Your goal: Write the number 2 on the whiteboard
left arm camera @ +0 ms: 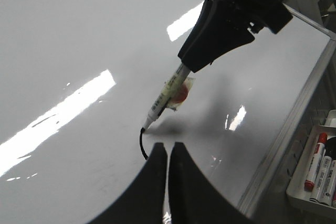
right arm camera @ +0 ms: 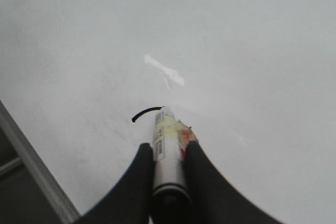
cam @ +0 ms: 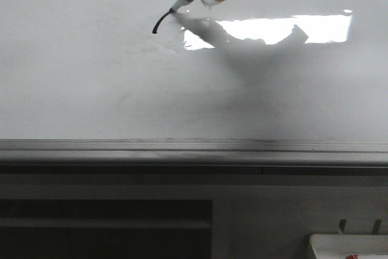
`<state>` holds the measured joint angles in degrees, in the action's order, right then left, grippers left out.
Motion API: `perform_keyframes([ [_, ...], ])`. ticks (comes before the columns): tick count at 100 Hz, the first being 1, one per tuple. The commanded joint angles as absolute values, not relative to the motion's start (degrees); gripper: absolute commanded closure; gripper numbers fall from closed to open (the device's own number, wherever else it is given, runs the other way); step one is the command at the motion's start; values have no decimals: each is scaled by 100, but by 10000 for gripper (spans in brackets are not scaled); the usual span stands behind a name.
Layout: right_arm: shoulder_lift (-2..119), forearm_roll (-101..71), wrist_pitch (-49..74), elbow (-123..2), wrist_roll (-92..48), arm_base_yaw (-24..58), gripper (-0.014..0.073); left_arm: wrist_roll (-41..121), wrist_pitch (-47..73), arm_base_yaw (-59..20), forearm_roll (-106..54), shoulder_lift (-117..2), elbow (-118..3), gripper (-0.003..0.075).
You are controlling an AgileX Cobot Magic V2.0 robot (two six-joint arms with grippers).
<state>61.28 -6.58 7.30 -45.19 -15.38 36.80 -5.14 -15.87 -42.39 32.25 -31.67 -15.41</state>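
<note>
- Gripping marker [right arm camera: 167,156] w/ right gripper [right arm camera: 167,153], tip touching whiteboard [cam: 91,89] for inking.
- Starting number 2 [cam: 160,21], upper center of front view; short curved stroke only.
- Idling left gripper [left arm camera: 169,153], fingers nearly together, empty.

Left end effector [left arm camera: 169,157] closed — right [right arm camera: 167,153] clamped.

- the whiteboard [cam: 109,83] is the carrying surface: glossy white, faintly smudged, with a bright rectangular reflection [cam: 285,28] toward 1 o'clock in the front view.
- a short curved black stroke [cam: 161,21] lies on it near 11 o'clock.
- a grey metal rail [cam: 194,150] edges its 6 o'clock side.
</note>
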Motion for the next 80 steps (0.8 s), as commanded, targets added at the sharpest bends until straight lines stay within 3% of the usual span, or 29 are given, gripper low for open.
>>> perform_keyframes([
  [1,5861,-566,815,-4725,-1544,3532,659,-565,-1998,-4254,3088,-3174,-1703,741],
  [16,5824,-593,1662,-4675,-1534,3543,646,-565,-1998,-4254,3088,-3174,-1703,741],
  [51,6673,-818,985,-4588,-1534,4448,644,-565,-1988,-4254,3088,-3174,-1703,741],
  [80,6185,-512,1952,-4588,-1534,3971,643,-565,-1988,-4254,3088,-3174,-1703,741],
])
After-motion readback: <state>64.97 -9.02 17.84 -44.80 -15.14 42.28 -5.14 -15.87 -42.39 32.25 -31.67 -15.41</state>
